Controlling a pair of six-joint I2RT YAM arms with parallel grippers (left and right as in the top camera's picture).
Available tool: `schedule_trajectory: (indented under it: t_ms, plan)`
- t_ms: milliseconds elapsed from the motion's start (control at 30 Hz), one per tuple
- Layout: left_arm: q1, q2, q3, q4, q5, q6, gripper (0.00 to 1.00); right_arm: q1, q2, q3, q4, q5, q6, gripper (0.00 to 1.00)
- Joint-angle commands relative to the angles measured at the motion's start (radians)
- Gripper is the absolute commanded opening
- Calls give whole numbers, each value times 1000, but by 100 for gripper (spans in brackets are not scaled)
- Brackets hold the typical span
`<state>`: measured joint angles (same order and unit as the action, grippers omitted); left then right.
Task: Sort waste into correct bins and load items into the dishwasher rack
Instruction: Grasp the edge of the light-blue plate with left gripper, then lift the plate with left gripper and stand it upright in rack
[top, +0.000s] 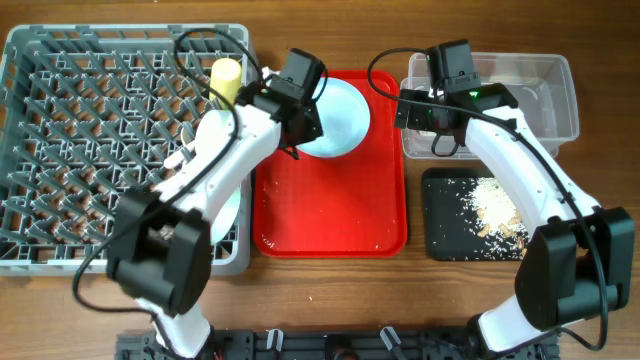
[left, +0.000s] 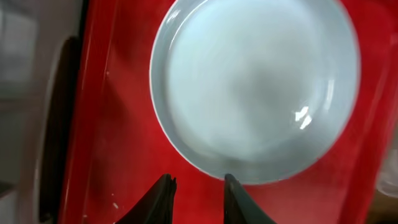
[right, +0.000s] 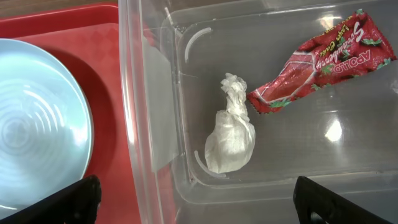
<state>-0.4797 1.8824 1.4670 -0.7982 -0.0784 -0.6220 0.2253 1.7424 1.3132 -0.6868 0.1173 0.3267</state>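
A light blue plate (top: 342, 118) (left: 255, 87) lies at the back of the red tray (top: 330, 210). My left gripper (top: 300, 128) (left: 198, 186) hovers at the plate's near left rim, jaws a little apart with only red tray between them, one fingertip (left: 231, 186) at the rim. Over the clear tub (top: 560, 100) my right gripper (top: 432, 118) (right: 199, 211) stands wide open and holds nothing. Inside the tub lie a white tissue (right: 230, 134) and a red wrapper (right: 317, 62). The yellow cup (top: 226, 78) stands in the grey rack (top: 60, 150).
The black tray (top: 445, 215) with rice scraps (top: 495, 205) sits in front of the tub. A pale round dish (top: 229, 215) shows in the rack under my left arm. The red tray's front half is bare apart from specks.
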Motion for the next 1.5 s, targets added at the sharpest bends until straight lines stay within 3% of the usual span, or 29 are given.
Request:
schedule_trajectory:
  t_ms: [0,267,333,367,467,700,833,933,1000,1033,1100,1300,1467]
  plan:
    - [2,84,-11,7,6,-53,25,-4,11,3,2,17,-11,100]
    - [2,197,-13,55,-31,-127,28,-4,11,3,3,17,-12,100]
    - [1,217,-14,66,-31,-127,18,-4,11,3,2,17,-12,100]
    - [1,218,-14,67,-31,-127,6,-4,11,3,2,17,-12,100]
    - [1,201,-14,66,-31,-127,4,-4,11,3,2,17,-12,100]
    - [39,-143,-14,69,-54,-115,4,-4,11,3,2,17,-12,100]
    - [234,-408,-14,75,-62,-109,4,-4,11,3,2,17,-11,100]
    - [422,-488,-14,62,-61,58,8,-4,11,3,3,17,-12,100]
    - [558,-505,-14,60,-66,265,4,-4,11,3,2,17,-12,100]
    - [599,-505,-14,62,-97,329,4,-4,11,3,3,17,-12,100]
    - [671,-501,-14,68,-294,448,4,-4,11,3,2,17,-11,100]
    - [582,-418,-14,222,-702,788,4,-4,11,3,2,17,-12,100]
    - [450,-269,-14,261,-868,866,4,-4,11,3,2,17,-11,100]
